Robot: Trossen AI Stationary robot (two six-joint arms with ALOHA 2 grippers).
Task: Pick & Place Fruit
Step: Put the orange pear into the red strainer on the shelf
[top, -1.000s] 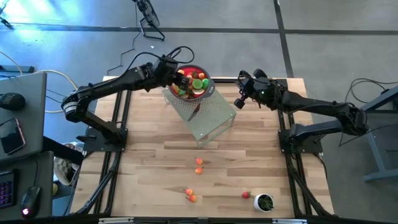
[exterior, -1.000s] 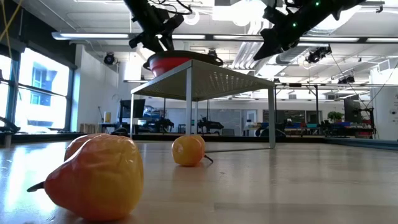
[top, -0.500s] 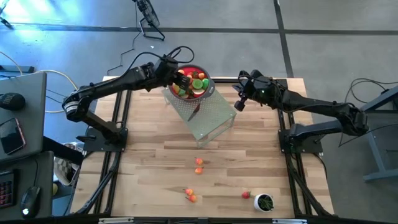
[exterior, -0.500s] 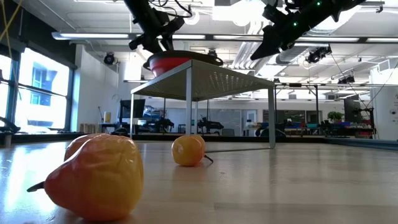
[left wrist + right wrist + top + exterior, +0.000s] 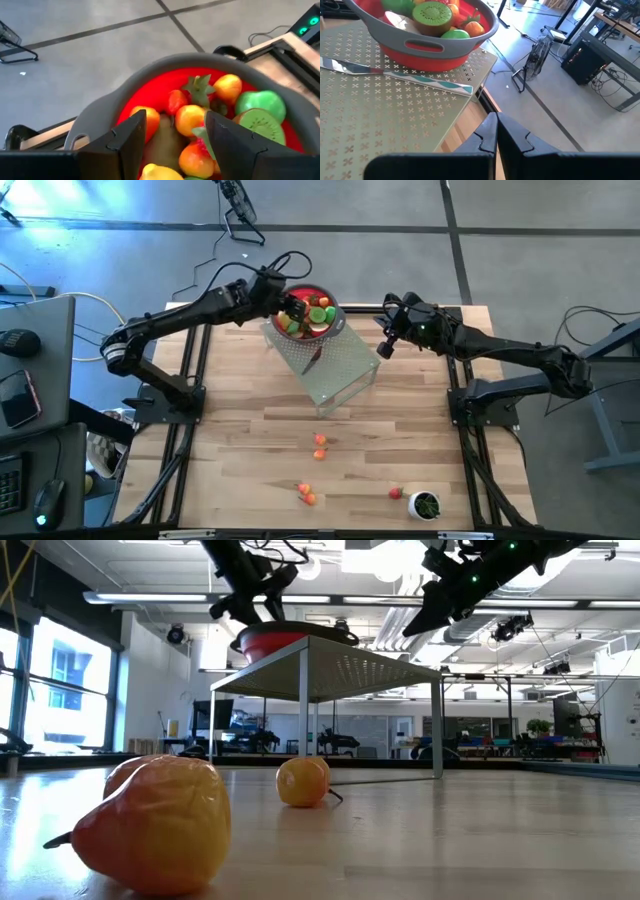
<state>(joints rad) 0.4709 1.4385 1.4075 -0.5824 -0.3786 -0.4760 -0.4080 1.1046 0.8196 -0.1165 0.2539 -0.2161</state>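
Dark left claw [image 5: 170,137] now wider apart

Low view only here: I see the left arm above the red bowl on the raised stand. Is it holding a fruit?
Observer: No. The left gripper hangs open over the red bowl, its fingers apart above the piled fruit, gripping nothing.
Operator: Anything else on the stand?
Observer: A silver knife lies flat on the stand, beside the bowl.
Operator: And the right arm?
Observer: The right gripper is shut and empty, beside the stand.
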